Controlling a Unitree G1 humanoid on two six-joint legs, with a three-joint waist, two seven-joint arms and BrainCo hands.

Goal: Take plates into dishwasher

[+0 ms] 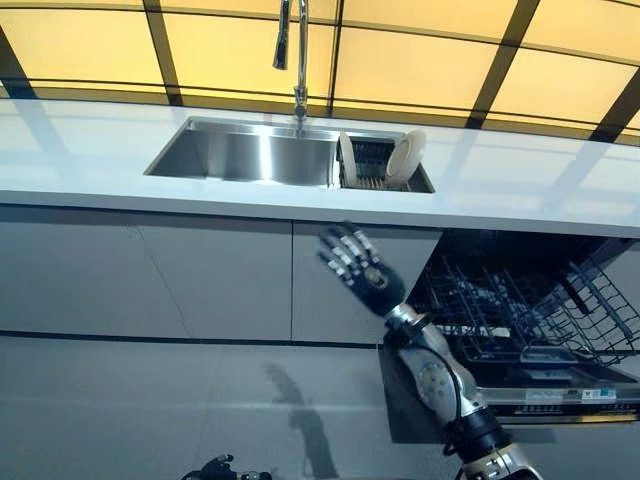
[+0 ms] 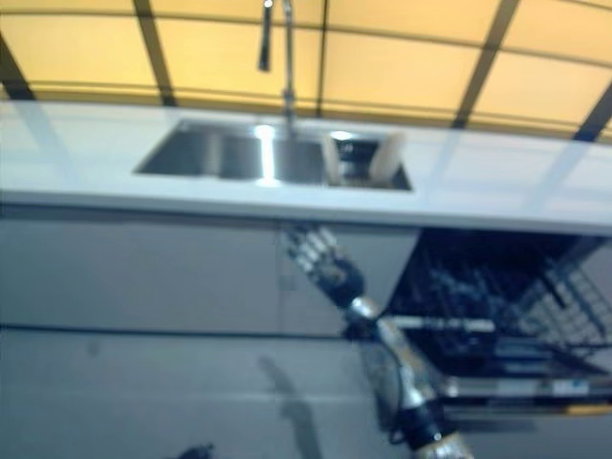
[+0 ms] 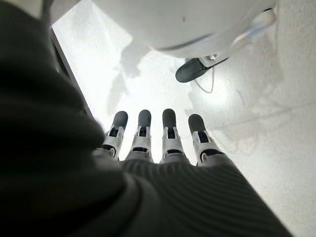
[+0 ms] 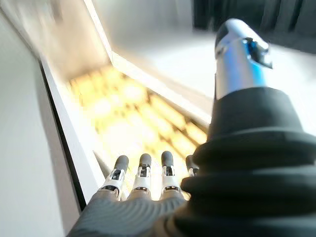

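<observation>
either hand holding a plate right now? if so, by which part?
Nothing held. Right hand is open in the air below the counter; left hand open, pointing at the floor. Plates sit in the sink rack.

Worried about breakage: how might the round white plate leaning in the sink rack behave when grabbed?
The round white plate looks rigid and glossy, so probably slippery and breakable. Standing on edge in the dark wire rack, it may tip if nudged.

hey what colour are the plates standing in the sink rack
White. The plates stand on edge in the rack in the sink; clearest in the left eye view.
</observation>
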